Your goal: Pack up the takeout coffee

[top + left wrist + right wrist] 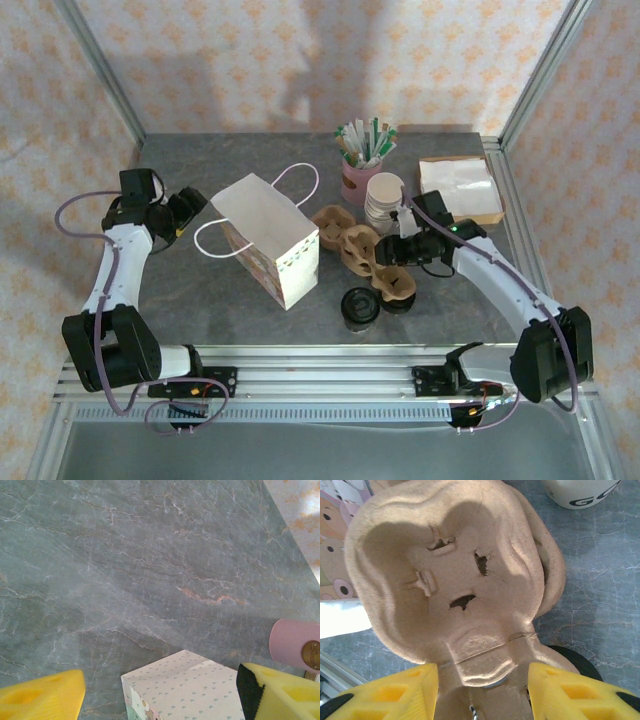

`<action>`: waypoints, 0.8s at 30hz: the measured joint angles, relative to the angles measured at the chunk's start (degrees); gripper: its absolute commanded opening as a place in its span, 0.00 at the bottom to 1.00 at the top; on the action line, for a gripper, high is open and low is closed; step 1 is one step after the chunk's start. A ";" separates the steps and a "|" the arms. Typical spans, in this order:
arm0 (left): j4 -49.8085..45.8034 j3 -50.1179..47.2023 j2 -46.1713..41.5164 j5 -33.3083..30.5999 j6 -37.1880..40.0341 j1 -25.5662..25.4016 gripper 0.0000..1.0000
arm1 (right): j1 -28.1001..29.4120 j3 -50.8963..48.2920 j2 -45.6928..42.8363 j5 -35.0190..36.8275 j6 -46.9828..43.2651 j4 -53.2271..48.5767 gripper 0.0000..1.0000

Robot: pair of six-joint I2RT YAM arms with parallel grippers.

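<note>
The takeout coffee [360, 308], a small cup with a black dome lid, stands near the table's front, right of the white paper bag [268, 240]. The bag stands upright. A brown pulp cup carrier [348, 245] lies between the bag and my right gripper [396, 252]. In the right wrist view the carrier [455, 575] fills the gap between the yellow fingers [385, 695], which are part open above it. A black round edge [576, 663] peeks from under it. My left gripper [186, 210] stands open at the bag's far-left end, its fingers [42, 695] just short of the bag's corner [185, 687].
A second black lid piece [400, 300] sits beside the carrier's near end. Behind are a pink cup of stirrers [362, 178], a stack of cream paper cups [385, 200] and a napkin box [460, 188]. An aluminium rail [320, 362] runs along the near edge.
</note>
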 measured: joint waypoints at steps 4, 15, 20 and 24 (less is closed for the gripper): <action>0.15 0.00 0.00 0.07 0.72 -0.20 0.81 | 0.00 0.02 2.03 0.00 -0.24 0.00 0.51; 0.15 0.00 0.00 0.42 1.75 -0.68 0.81 | 0.00 0.02 4.13 -1.42 -0.20 0.72 0.51; 0.15 0.00 0.04 0.52 1.75 -0.83 0.81 | 0.00 0.02 5.44 -3.15 -0.17 1.51 0.51; 0.15 0.00 0.24 0.94 1.77 -0.83 0.81 | 0.00 0.02 6.16 -4.20 -0.17 2.12 0.51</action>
